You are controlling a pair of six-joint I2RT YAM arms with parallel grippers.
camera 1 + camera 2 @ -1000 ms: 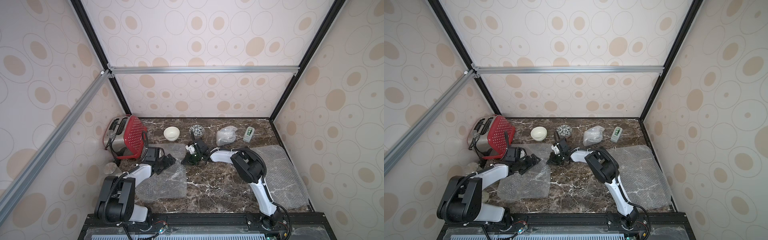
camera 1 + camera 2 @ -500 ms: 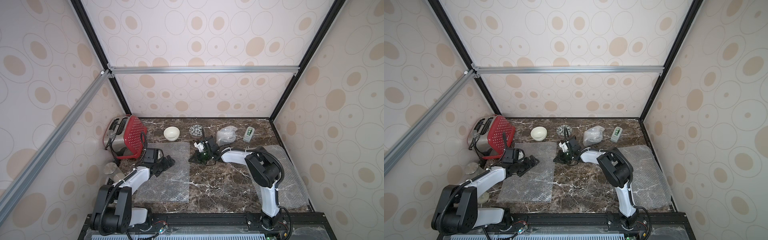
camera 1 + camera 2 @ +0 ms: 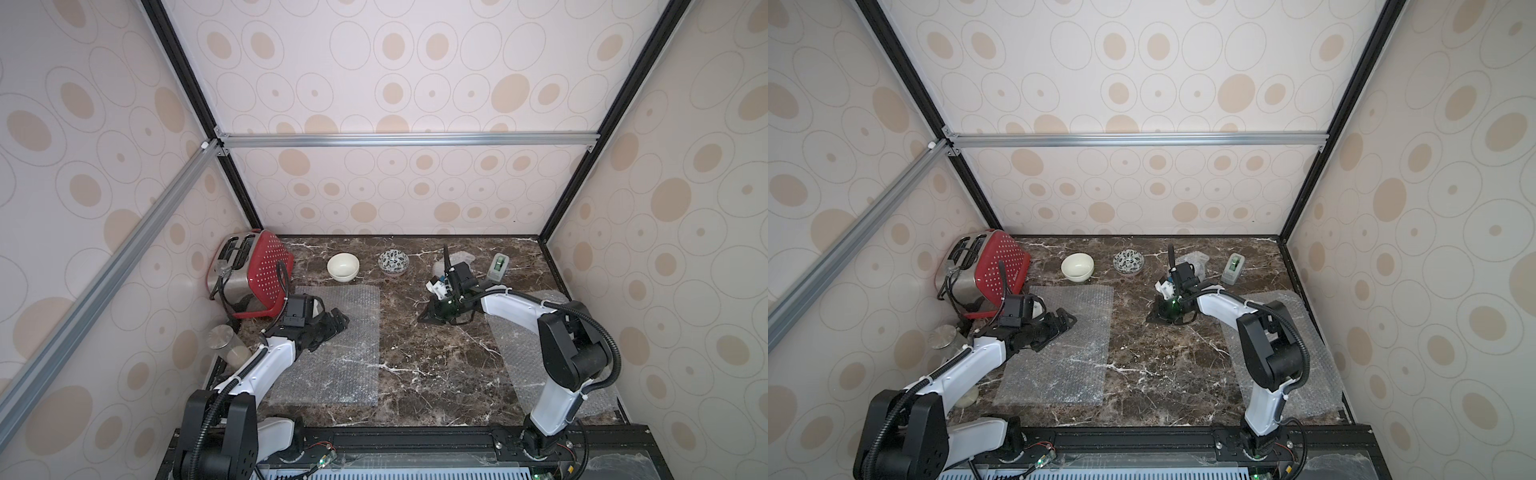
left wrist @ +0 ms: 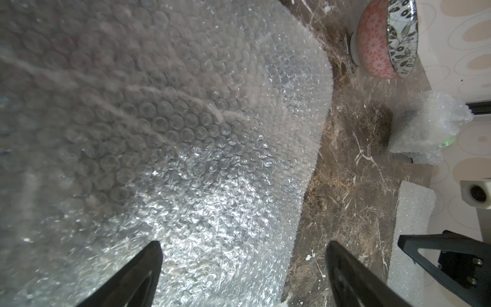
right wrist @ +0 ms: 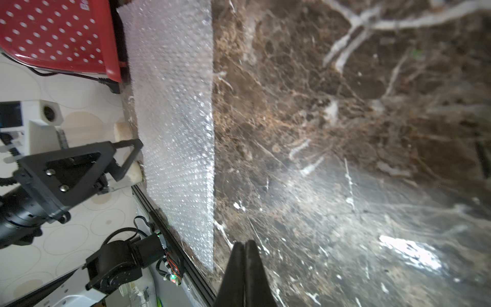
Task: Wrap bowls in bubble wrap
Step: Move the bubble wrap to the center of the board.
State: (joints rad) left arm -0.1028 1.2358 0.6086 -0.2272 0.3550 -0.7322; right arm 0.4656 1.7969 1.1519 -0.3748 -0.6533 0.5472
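We see our left gripper [image 4: 244, 247] with its fingers spread wide, low over the far part of a flat bubble wrap sheet [image 3: 345, 365] that lies on the marble tabletop [image 3: 432, 374] near the red toaster [image 3: 257, 270]. Our right gripper [image 5: 244, 244] has its fingers pressed together on nothing, above bare marble between that sheet and a second sheet [image 3: 515, 353] under its arm. The cream bowl [image 3: 343, 267] and leaf-patterned bowl [image 3: 393, 262] stand unwrapped at the back, near a crumpled bubble wrap bundle [image 4: 425, 133].
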